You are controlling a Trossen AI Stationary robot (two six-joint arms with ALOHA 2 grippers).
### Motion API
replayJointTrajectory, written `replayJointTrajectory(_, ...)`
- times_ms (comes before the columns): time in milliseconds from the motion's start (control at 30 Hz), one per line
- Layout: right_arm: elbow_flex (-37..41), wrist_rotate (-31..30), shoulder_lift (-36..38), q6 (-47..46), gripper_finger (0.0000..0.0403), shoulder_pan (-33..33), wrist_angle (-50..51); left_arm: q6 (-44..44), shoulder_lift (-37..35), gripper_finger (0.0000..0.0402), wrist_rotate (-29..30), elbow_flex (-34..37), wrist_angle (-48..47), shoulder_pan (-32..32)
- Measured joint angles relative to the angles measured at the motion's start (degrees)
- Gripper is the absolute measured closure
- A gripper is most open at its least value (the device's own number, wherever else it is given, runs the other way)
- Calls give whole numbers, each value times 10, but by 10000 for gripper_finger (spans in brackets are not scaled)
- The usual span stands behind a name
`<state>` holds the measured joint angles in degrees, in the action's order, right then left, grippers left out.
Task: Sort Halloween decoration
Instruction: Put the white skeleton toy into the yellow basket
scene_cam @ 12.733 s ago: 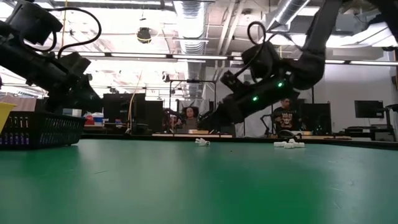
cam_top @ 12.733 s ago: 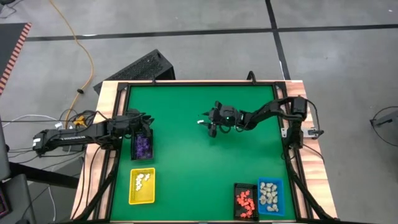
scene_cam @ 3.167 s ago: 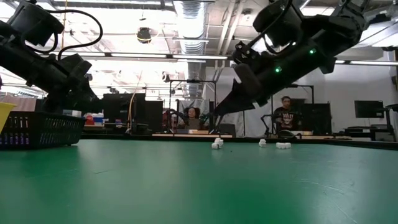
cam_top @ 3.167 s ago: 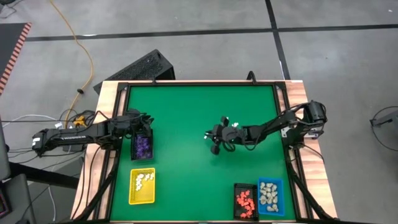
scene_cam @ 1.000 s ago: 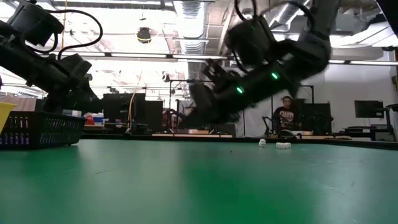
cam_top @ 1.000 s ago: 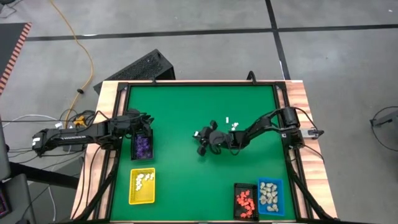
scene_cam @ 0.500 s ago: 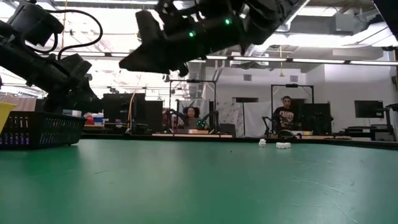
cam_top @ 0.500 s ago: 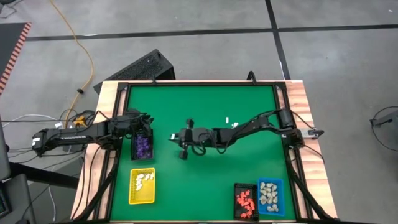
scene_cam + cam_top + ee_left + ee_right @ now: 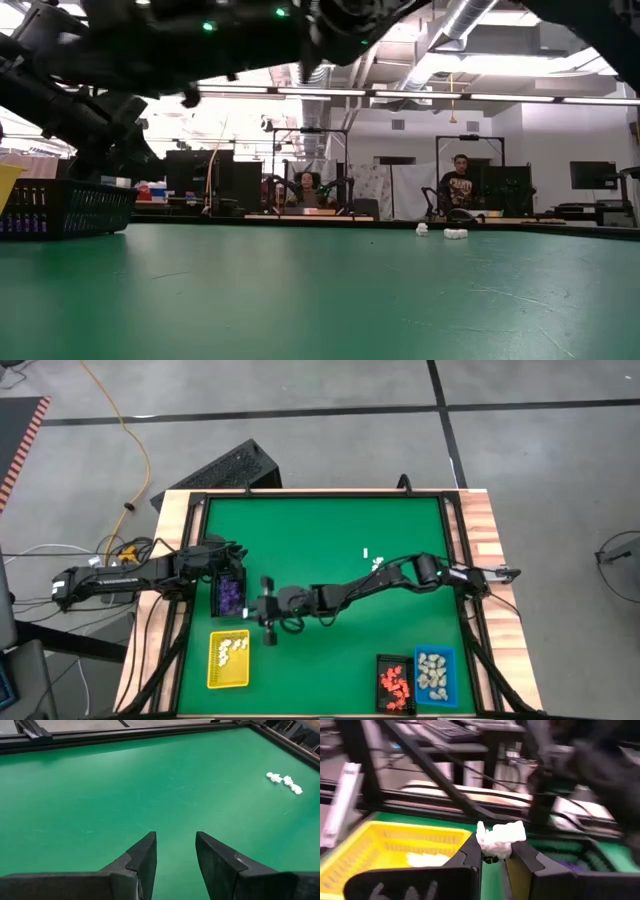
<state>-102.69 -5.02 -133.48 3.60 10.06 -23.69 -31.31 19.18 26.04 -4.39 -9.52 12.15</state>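
The right hand (image 9: 266, 612) has travelled from the centre of the green desk (image 9: 320, 520) toward the lower left of the high view, the arm now stretched almost fully across the surface. In the right wrist view its fingers (image 9: 470, 852) are closed narrowly on a white figurine (image 9: 500, 837), carried clear of the desk. A second ago this hand was near the middle of the desk; it now sits just beside the yellow tray (image 9: 229, 658), which already holds several white pieces, and near the black tray (image 9: 229, 594) containing purple pieces. The transfer leg is therefore nearly complete, and the next action is judged to be positioning over the yellow tray and releasing. The left hand (image 9: 175, 855) has not moved; it waits at the left edge by the black tray, fingers parted and empty. A few white figurines (image 9: 372, 558) remain loose on the desk in the upper right of centre, so further pick cycles are required. The orange-red pieces (image 9: 393, 682) and cream-beige pieces (image 9: 433, 671) lie in the lower-right trays.
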Motion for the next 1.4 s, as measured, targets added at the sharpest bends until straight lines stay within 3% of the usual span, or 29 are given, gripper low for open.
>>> replayJointTrajectory(267,-159,122,-96,-1,326,4,75,0,0,276,-1,0,0,0)
replayJointTrajectory(433,-204,187,-123,-24,326,2,94,-1,0,276,-1,0,0,0)
replayJointTrajectory(1133,-206,230,-122,1,323,-2,109,2,0,276,3,0,0,0)
replayJointTrajectory(1233,-206,232,-122,8,304,-2,108,2,0,276,3,0,0,0)
replayJointTrajectory(1400,-206,231,-122,10,229,-5,108,1,0,276,3,0,0,0)
